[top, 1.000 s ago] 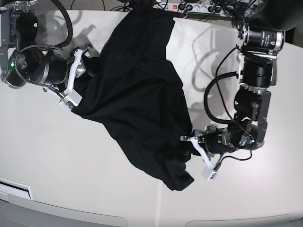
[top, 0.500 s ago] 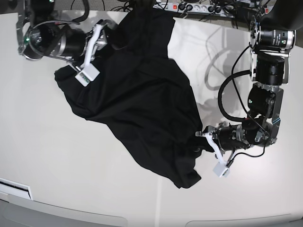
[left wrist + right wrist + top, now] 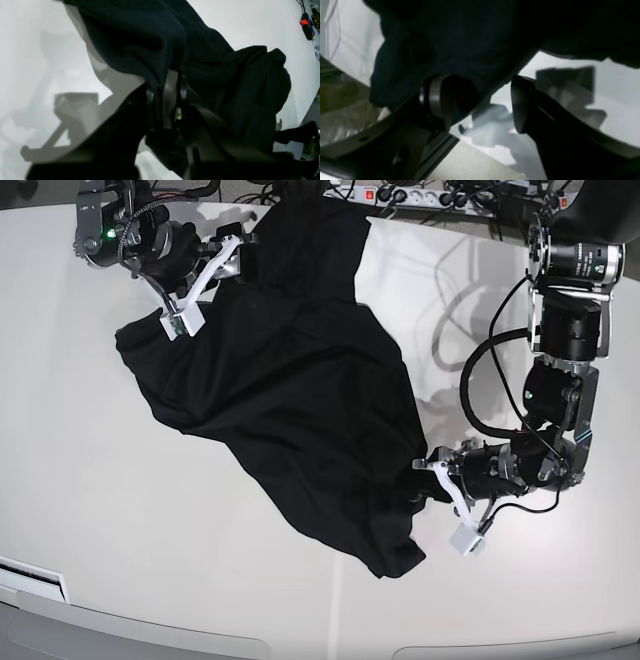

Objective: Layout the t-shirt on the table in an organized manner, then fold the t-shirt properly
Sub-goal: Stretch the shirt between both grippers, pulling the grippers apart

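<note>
The black t-shirt (image 3: 290,380) lies crumpled in a diagonal band across the off-white table (image 3: 120,510), from the far middle to the near right. At its near right corner, my left gripper (image 3: 428,480) is shut on a fold of it. The left wrist view shows the left gripper (image 3: 166,100) pinching the t-shirt (image 3: 140,37) tightly. My right gripper (image 3: 222,268) is at the shirt's far left edge. In the right wrist view the right gripper (image 3: 480,105) stands open, table showing between the fingers. The t-shirt (image 3: 470,37) lies behind one finger (image 3: 437,100).
A power strip (image 3: 400,195) with cables runs along the table's far edge, and small red, blue and black items are visible in the left wrist view. A white object (image 3: 35,580) sits at the near left edge. The table's curved front edge runs along the bottom.
My right gripper has moved toward the far edge and opened, letting go of the shirt's left part, which now lies on the table. The left gripper shifted slightly right, still gripping.
</note>
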Tool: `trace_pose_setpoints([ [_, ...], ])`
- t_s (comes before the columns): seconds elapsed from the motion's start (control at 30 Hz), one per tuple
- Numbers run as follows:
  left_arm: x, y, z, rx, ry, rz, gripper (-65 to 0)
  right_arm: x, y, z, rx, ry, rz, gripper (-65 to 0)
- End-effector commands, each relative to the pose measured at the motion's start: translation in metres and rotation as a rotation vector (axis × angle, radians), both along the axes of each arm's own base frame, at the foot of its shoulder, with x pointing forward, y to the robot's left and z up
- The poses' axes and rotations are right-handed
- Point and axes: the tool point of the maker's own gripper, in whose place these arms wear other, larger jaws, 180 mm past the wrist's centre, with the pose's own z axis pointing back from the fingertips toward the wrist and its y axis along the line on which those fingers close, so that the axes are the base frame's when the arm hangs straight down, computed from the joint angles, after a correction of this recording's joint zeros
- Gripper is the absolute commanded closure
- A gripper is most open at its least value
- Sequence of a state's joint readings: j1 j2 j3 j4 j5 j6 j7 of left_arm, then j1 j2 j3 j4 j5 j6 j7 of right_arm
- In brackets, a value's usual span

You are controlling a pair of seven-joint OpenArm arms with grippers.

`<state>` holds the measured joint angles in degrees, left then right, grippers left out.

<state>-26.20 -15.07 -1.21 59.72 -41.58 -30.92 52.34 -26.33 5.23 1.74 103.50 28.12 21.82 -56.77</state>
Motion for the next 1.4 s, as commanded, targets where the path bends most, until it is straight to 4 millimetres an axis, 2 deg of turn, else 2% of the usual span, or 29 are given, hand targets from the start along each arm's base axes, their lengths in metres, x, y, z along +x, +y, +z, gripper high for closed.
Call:
trace_pose_setpoints([
  [0.0,0.016,0.0,0.023,-0.027,-0.069,0.006,0.0,0.004,0.004,0.004,0.037,-0.019,-0.011,-37.9],
  [0.23,0.016,0.0,0.023,-0.028,-0.068,0.006,0.0,-0.008,0.03,-0.009,0.186,0.041,0.019,-37.8],
  [0.43,0.016,-0.001,0.024,-0.034,-0.069,0.007,0.0,-0.004,0.057,-0.003,0.259,0.007,0.061,-37.3],
  [0.47,0.016,-0.001,0.024,-0.035,-0.069,0.007,0.0,0.0,0.062,0.0,0.272,-0.01,0.077,-34.5],
  [0.5,0.016,-0.001,0.024,-0.035,-0.069,0.007,0.0,0.002,0.065,0.003,0.28,-0.029,0.099,-28.6],
  [0.6,0.015,-0.001,0.024,-0.033,-0.066,0.005,0.0,0.01,0.068,0.011,0.275,-0.061,0.195,-1.9],
  [0.7,0.014,0.0,0.03,-0.052,-0.061,-0.019,0.0,0.017,0.067,0.028,0.266,-0.083,0.274,0.0],
  [0.8,0.008,-0.003,0.048,-0.118,-0.056,-0.092,0.0,0.024,0.064,0.062,0.272,-0.158,0.337,0.0],
  [0.93,-0.001,-0.002,0.079,-0.201,-0.065,-0.207,0.0,0.036,0.053,0.113,0.214,-0.337,0.418,0.0],
  [1.0,-0.006,0.003,0.094,-0.246,-0.052,-0.239,0.0,0.038,0.045,0.129,0.162,-0.401,0.442,0.0],
  [1.13,-0.013,0.025,0.117,-0.287,-0.047,-0.269,0.0,0.042,0.022,0.141,0.087,-0.447,0.419,0.0],
  [1.23,-0.008,0.047,0.126,-0.24,-0.066,-0.245,0.0,0.056,-0.007,0.145,0.018,-0.475,0.36,0.0],
  [1.37,-0.007,0.066,0.13,-0.202,-0.071,-0.222,0.0,0.073,-0.05,0.157,-0.06,-0.533,0.248,0.0],
])
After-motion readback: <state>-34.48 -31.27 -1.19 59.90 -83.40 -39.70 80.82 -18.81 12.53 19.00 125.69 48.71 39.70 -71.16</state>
